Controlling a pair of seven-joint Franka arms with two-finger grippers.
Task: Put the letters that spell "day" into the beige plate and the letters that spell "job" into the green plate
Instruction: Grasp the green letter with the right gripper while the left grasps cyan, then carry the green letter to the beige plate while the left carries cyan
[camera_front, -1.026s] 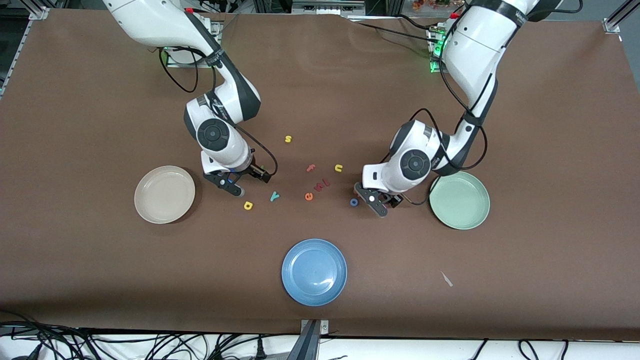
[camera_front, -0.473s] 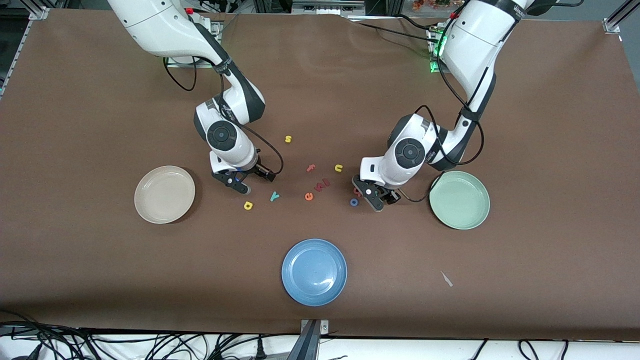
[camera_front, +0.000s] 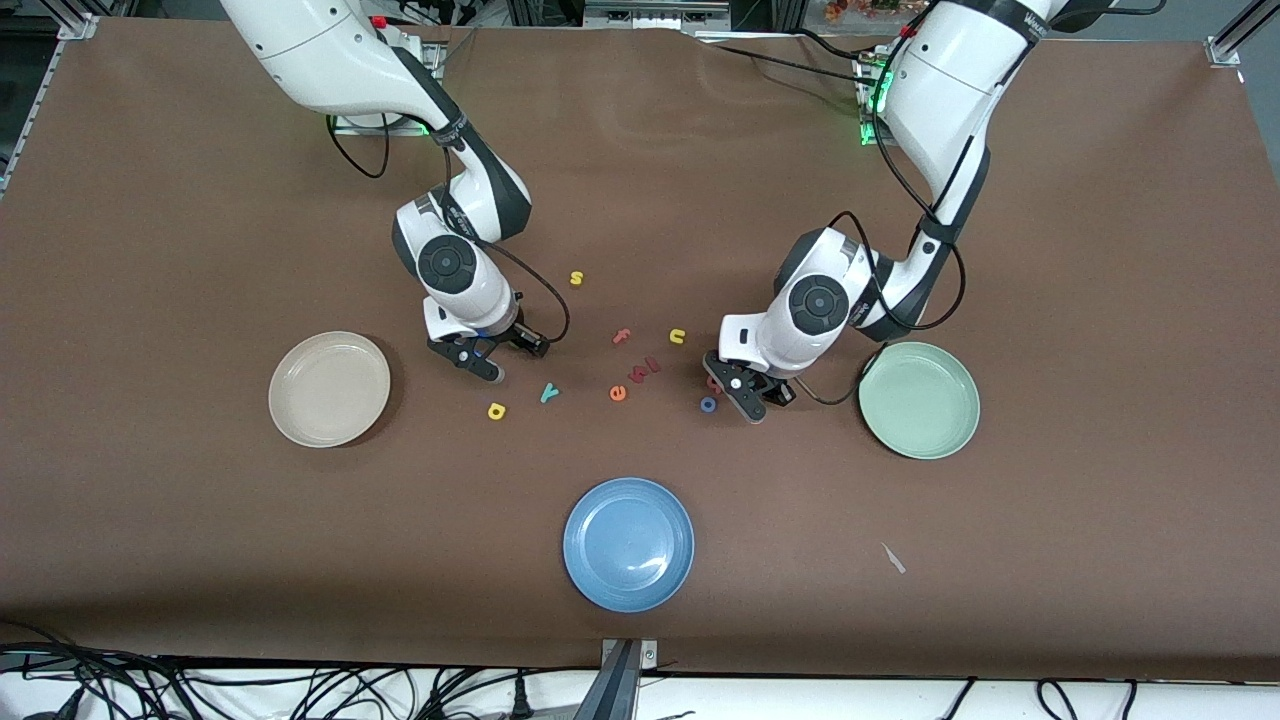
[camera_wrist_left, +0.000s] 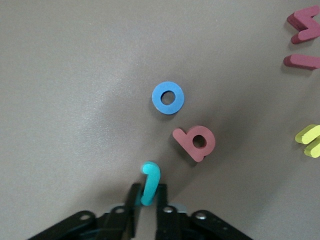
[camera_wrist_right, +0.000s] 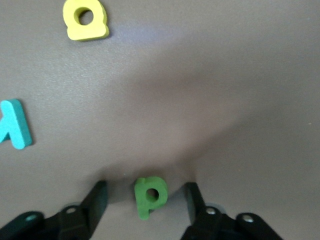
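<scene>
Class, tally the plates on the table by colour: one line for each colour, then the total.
beige plate: 1
green plate: 1
blue plate: 1
Total: 3

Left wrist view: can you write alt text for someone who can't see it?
The left tool is shut on a teal letter j, pinched between its fingers just above the brown table. A blue o and a pinkish-red b lie close by, and darker red and yellow letters sit at the edge.
</scene>
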